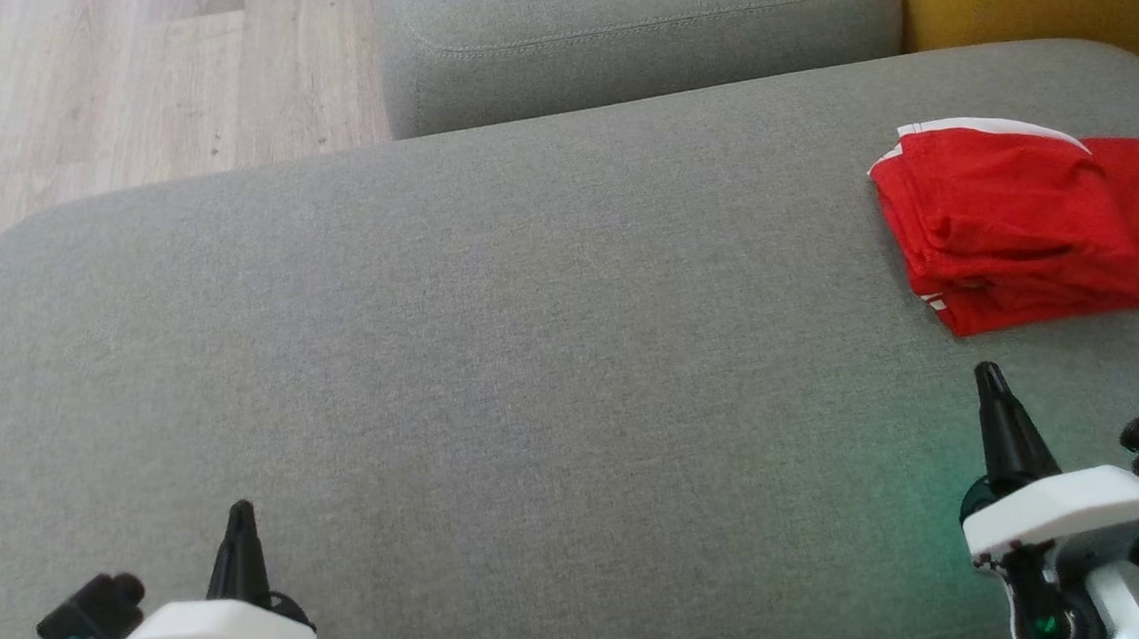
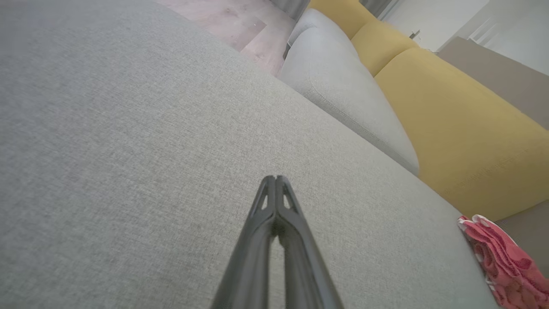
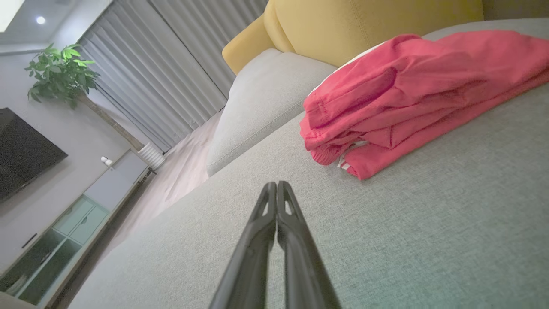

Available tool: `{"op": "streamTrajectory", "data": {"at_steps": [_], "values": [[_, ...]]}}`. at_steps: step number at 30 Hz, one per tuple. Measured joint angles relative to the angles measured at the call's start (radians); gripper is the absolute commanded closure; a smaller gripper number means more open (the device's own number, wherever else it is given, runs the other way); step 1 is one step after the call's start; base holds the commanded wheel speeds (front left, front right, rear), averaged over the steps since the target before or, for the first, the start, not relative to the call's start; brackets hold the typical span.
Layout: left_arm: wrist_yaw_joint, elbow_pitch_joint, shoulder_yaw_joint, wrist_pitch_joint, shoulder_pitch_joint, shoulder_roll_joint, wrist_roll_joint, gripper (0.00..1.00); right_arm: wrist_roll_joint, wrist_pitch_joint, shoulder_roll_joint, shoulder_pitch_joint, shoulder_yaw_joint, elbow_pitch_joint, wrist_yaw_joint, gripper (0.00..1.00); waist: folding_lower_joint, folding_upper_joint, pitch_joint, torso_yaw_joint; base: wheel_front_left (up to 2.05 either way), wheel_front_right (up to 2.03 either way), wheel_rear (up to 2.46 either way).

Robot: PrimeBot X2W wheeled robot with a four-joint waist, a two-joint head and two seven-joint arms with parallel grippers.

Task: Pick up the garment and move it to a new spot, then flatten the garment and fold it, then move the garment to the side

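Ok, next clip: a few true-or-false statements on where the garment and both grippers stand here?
1. The red garment lies folded on the grey cushion. True.
2. The right gripper is clamped on the garment. False: it is shut on nothing, short of the garment.
3. The left gripper is shut. True.
4. The garment lies ahead of the left gripper. False: it lies ahead of the right gripper.

I read even, soft light in the head view; shadows on the grey cushion [image 1: 491,345] are faint. A green glow tints the fabric beside the right tool [image 1: 986,371]. Both wrist views bend lines at the edges. The right one is dimmer, with its ceiling lamp [image 3: 40,20] lit.
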Motion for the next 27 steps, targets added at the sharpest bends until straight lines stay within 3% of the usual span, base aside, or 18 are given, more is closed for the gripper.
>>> {"op": "streamTrajectory", "data": {"at_steps": [27], "values": [[-0.021,-0.029,0.015,0.079,-0.02,0.0,-0.317,1.0,0.285,0.078,0.032,0.0,-0.07,-0.037,0.0,1.0,0.0001,0.0,0.006,0.008,0.0,0.0,0.0]]}}
